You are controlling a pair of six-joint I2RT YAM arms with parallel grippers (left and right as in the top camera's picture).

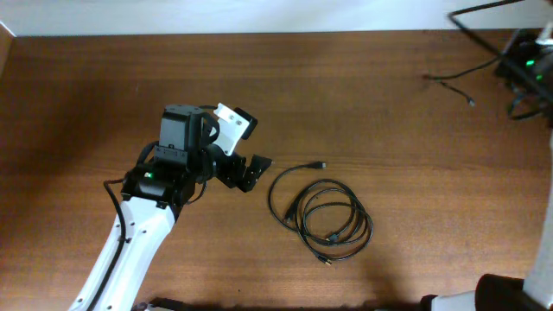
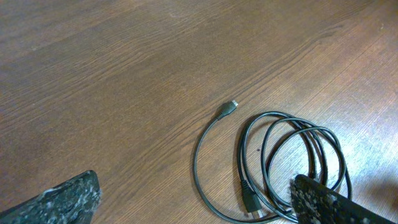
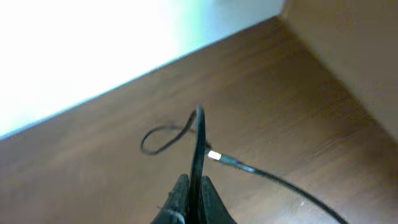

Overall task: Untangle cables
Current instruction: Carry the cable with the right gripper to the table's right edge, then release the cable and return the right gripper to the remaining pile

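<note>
The left arm reaches in from the bottom-left, its left gripper (image 1: pixel 254 173) spread wide just beside the coiled cable (image 1: pixel 304 216) at mid-table (image 1: pixel 389 130), not touching it. The right gripper (image 3: pixel 194 186), fingers pressed together, pinches a second cable (image 3: pixel 198 134).

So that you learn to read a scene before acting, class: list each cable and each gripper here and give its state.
Coiled cable: lies in loose overlapping loops on the table, one plug end trailing free, ungripped.
Second cable: pinched between the right fingers, with a small loop beyond them.
Left gripper: open, empty, beside the coil.
Right gripper: shut on the second cable.
</note>
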